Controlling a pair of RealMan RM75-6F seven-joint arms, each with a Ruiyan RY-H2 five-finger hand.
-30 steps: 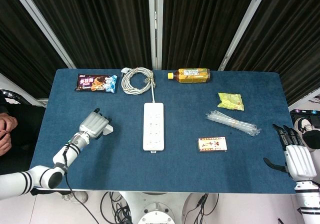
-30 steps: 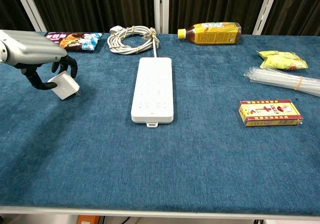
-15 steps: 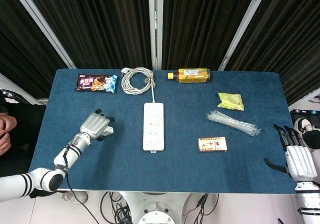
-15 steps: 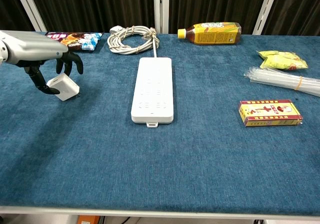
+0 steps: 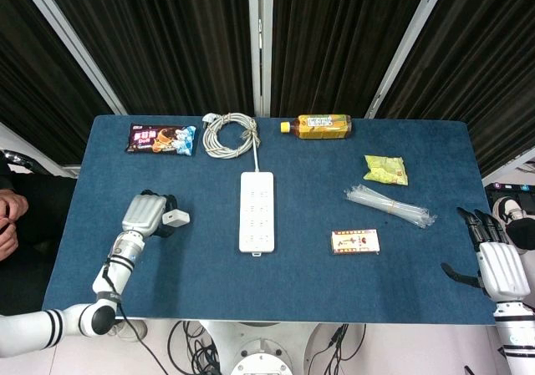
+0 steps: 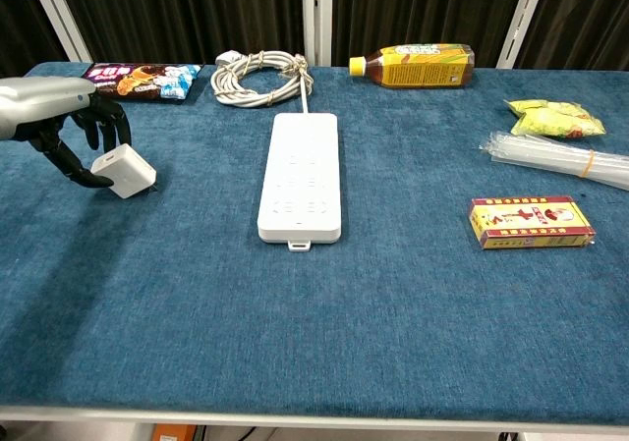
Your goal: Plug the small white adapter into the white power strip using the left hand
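The small white adapter point(image 5: 175, 218) point(image 6: 124, 171) is tilted on one edge on the blue table, left of the white power strip point(image 5: 257, 210) point(image 6: 301, 174). My left hand point(image 5: 144, 215) point(image 6: 57, 119) sits just left of the adapter, its dark fingers curled down with the tips at the adapter's left end, not closed around it. The strip lies lengthwise in the middle of the table, its coiled cable point(image 5: 230, 133) point(image 6: 257, 76) behind it. My right hand point(image 5: 500, 268) hangs off the table's right front corner, fingers spread and holding nothing; the chest view does not show it.
Along the back lie a snack bar point(image 5: 160, 138) point(image 6: 142, 78) and a yellow bottle point(image 5: 318, 125) point(image 6: 413, 65). Right of the strip are a yellow packet point(image 5: 385, 169), a bundle of clear straws point(image 5: 389, 205) and a small box point(image 5: 355, 241) point(image 6: 531, 222). A person's hands point(image 5: 8, 216) show at the left edge.
The left hand held the adapter tilted a second ago and still has its fingertips at it. The right hand has not moved.
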